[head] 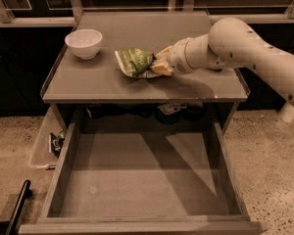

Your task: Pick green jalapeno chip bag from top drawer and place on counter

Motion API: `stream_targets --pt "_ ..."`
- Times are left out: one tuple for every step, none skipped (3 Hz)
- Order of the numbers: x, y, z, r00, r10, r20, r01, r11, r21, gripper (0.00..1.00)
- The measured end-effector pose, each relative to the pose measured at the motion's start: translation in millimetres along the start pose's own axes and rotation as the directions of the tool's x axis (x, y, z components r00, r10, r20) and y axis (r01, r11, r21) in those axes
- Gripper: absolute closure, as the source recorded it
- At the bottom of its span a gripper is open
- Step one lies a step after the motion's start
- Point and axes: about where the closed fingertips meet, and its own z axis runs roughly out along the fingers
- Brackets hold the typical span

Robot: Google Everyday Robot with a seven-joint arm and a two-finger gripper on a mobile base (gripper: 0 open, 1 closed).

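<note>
The green jalapeno chip bag rests on the counter near its centre, out of the open top drawer. The gripper touches the bag's right side, and its grip state cannot be determined. Release is judged the remaining step. 1 bowl sits near the far-left corner.
</note>
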Motion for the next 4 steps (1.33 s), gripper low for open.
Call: stream_targets --pt "0 0 0 1.000 0.000 0.000 0.000 1.0000 0.000 0.12" --pt "0 0 0 1.000 0.000 0.000 0.000 1.0000 0.000 0.00" --pt "0 0 0 1.000 0.000 0.000 0.000 1.0000 0.000 0.00" --pt "-12 -6 -11 0.999 -0.027 -0.018 0.027 0.9996 0.009 0.00"
